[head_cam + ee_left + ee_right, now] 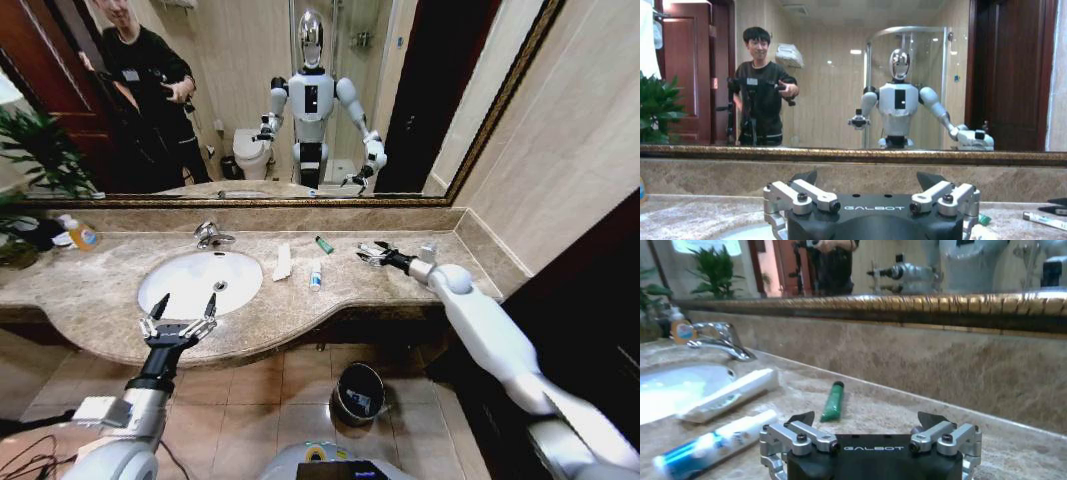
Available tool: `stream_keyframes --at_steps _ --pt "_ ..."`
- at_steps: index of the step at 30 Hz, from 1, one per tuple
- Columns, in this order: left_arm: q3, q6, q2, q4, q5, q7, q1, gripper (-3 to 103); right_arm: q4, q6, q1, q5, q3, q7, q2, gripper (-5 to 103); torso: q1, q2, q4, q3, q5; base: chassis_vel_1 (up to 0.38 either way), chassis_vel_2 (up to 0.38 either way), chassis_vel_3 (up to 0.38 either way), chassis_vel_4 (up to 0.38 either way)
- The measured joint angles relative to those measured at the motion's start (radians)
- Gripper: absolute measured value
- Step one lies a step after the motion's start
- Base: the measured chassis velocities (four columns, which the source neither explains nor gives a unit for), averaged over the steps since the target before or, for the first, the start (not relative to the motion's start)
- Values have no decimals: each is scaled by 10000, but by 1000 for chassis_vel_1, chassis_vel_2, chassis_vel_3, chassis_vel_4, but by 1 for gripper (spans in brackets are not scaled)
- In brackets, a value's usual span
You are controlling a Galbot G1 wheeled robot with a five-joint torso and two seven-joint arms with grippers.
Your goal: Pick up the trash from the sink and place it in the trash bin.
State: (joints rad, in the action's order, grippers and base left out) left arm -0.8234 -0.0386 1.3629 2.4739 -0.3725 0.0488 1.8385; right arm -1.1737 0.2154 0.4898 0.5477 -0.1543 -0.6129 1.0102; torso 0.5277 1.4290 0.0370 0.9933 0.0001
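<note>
Head view. Beige-brown marble counter (120, 275) carrying a large white oval porcelain sink (185, 282), with a chrome faucet (210, 235) at its far rim. Trash, all on the counter just right of the sink: a flat white paper packet (283, 262) nearest the basin, a small white tube with blue print (315, 275) beside it, and a tiny green cylinder (324, 244) farther back toward the mirror. An orange bottle (80, 235) stands at the counter's far left, near a green potted plant (35, 160). Left gripper (182, 312) hovers over the near edge of the sink, jaws spread, holding nothing. Right gripper (370, 254) hangs low over the counter right of the green cylinder, jaws spread, holding nothing. A small round dark metallic trash bin (358, 392) with a shiny rim stands on the tiled floor (270, 390) below the counter's front edge.

Left wrist view. Left gripper (868, 181) in the foreground with jaws apart and empty, facing the gold-framed wall mirror (840, 75); the sink's white rim (747, 232) shows under it.

Right wrist view. Right gripper (867, 421), jaws apart and empty, close above the counter (1013, 450). Beyond it lie the green cylinder (833, 401), the white tube with blue print (713, 444) and the paper packet (730, 395), the last at the sink's (673, 390) edge, below the faucet (720, 340).
</note>
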Motion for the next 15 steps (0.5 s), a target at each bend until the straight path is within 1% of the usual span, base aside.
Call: stream_keyframes --at_steps 7,8,10,15 --pt "0 0 0 0 0 0 0 100 1363 -106 -865 -248 351 107 575 100 -1 1 -2 -2 -4 0 0 0 0" --pt "0 0 0 0 0 0 0 100 1363 -106 -865 -248 351 107 575 100 -1 1 -2 -2 -4 0 0 0 0" --pt "0 0 0 0 0 0 0 100 1699 -113 -1075 -262 459 367 703 100 -1 0 -2 -1 0 0 0 0 0" --pt "0 0 0 0 0 0 0 100 1933 -73 -1220 -351 552 515 786 100 -1 1 -1 -1 -1 0 0 0 0"
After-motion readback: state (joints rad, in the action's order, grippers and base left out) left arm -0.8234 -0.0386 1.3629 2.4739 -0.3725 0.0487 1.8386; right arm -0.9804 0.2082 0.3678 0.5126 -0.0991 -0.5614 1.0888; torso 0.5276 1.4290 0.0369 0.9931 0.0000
